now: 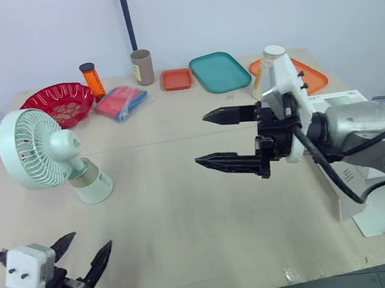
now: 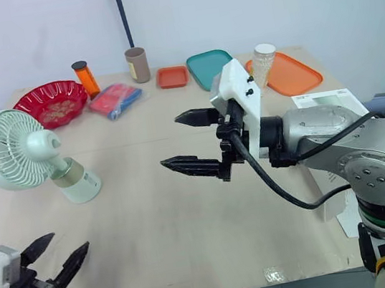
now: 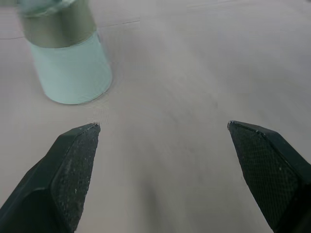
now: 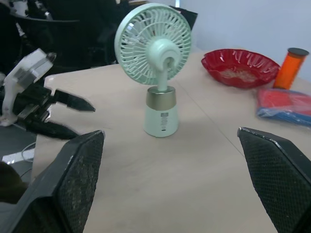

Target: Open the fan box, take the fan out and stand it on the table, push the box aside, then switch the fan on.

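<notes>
Beige table [image 1: 189,217], one fan [image 1: 34,149] upright.
Two grippers spread empty: left gripper [image 1: 91,241] near the fan, right gripper [image 1: 201,139] farther off.

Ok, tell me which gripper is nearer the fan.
Left. The left gripper is open just short of the fan, on the robot's side; the right gripper is open, farther off to the fan's right.

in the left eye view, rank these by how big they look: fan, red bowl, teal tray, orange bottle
1. fan, largest, though it also stands nearest the camera
2. red bowl and teal tray: about alike, so not ranked
3. orange bottle, smallest
</notes>
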`<action>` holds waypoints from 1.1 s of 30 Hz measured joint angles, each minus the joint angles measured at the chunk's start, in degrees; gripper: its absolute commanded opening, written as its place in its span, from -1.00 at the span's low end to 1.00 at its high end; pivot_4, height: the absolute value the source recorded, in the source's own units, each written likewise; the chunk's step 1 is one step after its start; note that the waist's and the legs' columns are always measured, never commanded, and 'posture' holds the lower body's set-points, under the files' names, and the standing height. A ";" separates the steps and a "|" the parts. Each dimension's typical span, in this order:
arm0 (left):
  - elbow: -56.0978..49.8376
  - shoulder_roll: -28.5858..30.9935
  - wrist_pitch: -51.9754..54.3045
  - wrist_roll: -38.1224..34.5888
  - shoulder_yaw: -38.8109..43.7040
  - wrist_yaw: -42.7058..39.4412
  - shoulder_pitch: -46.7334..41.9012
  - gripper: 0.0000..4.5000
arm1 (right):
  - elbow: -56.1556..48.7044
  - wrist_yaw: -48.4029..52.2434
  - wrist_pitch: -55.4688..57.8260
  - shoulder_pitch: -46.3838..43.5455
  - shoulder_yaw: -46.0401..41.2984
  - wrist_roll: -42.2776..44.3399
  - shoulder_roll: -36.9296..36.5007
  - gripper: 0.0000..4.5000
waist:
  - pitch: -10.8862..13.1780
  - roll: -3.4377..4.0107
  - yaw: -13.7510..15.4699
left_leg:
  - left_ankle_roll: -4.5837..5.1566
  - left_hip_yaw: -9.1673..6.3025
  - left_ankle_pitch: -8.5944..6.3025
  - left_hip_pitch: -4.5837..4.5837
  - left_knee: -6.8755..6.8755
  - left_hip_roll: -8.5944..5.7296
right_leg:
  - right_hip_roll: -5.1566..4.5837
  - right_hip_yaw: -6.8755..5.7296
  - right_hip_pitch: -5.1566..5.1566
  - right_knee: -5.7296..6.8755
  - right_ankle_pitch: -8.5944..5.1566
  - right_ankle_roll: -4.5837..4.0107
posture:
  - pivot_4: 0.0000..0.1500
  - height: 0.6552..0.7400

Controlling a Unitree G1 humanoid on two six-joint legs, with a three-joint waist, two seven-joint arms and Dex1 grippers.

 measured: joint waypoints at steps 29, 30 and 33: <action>10.82 8.70 3.93 0.62 2.05 10.37 -29.51 1.00 | 1.81 3.38 -0.06 -1.58 3.68 -6.08 2.55 0.99 | -0.04 -0.02 -0.01 | -0.01 0.01 -0.04 -0.05 0.07 0.05 | -0.14 -0.31 -0.05 0.02 0.16 -0.26 | 1.00 0.96; 10.89 9.01 4.45 0.47 1.72 10.85 -30.60 1.00 | 1.68 3.21 -0.06 -1.56 3.69 -6.05 2.81 0.99 | -0.04 -0.01 -0.03 | -0.01 0.01 -0.04 -0.05 0.07 0.05 | -0.14 -0.31 -0.06 0.02 0.16 -0.26 | 1.00 0.96; 12.04 9.17 5.45 0.24 1.60 11.72 -32.91 1.00 | 1.32 2.90 -0.04 -1.51 3.69 -6.05 3.05 0.99 | -0.03 -0.01 -0.02 | -0.01 0.00 -0.04 -0.05 0.06 0.06 | -0.14 -0.32 -0.06 0.02 0.16 -0.26 | 1.00 0.96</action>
